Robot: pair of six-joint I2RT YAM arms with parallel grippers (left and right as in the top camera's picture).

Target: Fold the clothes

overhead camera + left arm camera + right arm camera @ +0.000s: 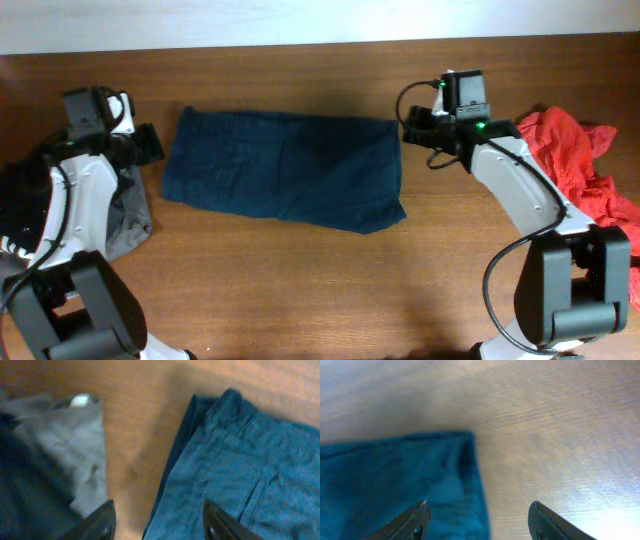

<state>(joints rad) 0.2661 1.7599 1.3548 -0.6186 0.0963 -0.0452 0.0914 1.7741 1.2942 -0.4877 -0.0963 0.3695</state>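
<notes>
Both spread, empty: L gripper (159, 514) over shorts (285, 170) edge, frame left; R gripper (479, 516) over frame-right corner. Risk: uneven grasp skews fold; L may snag grey garment (75, 445).

Brown desk (300, 290) with fine wood grain, faintly glossy. Just beyond the desk's far edge, a pale white strip (250, 25) running the whole width of view.

White arm shells (520, 187), black joints (570, 290), looping black cables (487, 283), green light (481, 125)
</notes>
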